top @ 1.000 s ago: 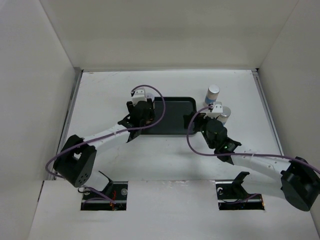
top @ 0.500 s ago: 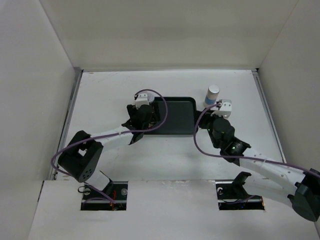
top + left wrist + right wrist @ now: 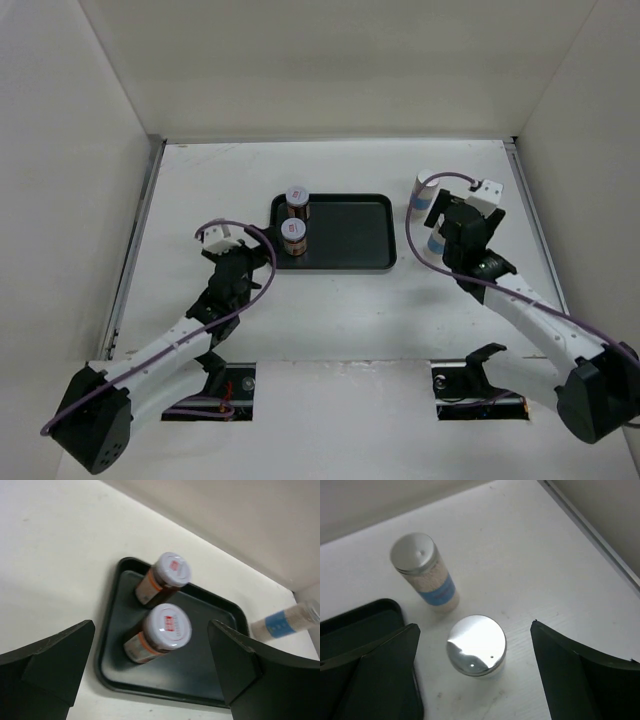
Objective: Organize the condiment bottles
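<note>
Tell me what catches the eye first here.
A black tray sits mid-table with two brown jars upright in its left end, the far jar behind the near jar. Right of the tray, two pale silver-capped shakers stand on the white table: the far shaker, and the near shaker under the right arm's open fingers.

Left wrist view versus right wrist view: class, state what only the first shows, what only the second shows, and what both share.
Only left wrist: the rear brown jar and the front brown jar, standing in the black tray. Only right wrist: silvery cap tops of the far pale bottle and the near pale bottle, standing on the white table beside the tray. Both: tray, table, one blue-banded pale bottle.
</note>
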`<state>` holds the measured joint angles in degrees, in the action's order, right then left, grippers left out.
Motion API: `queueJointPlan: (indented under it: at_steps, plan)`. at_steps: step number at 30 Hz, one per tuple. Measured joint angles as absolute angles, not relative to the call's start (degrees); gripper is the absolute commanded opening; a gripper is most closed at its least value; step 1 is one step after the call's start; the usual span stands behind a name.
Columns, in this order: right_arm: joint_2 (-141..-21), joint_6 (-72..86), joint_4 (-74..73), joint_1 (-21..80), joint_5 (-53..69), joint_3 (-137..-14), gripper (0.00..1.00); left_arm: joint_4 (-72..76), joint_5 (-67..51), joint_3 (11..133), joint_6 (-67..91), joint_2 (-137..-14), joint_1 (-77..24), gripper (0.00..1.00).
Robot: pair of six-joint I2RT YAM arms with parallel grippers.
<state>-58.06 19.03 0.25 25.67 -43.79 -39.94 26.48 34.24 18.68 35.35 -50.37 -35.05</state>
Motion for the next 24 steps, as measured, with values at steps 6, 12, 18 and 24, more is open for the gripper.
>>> queueJointPlan:
  at_steps: [6,12,18,24]
  plan:
    - [-65.63,20.45,-1.56,20.97,-38.7,-39.94,1.0,26.17,32.73,11.03,42.52,-46.72,-28.67,1.0]
    - [-70.52,22.72,-1.45,18.5,-33.74,-39.99,0.67,28.14,28.82,10.57,46.33,-52.03,-27.22,1.0]
    - [-70.41,22.76,-1.69,19.33,-34.06,-40.29,0.47,28.75,26.2,10.44,47.86,-53.67,-26.09,1.0]
    - [-65.25,19.22,-5.28,28.62,-38.59,-44.05,0.47,29.91,25.63,10.33,48.45,-53.8,-25.52,1.0]
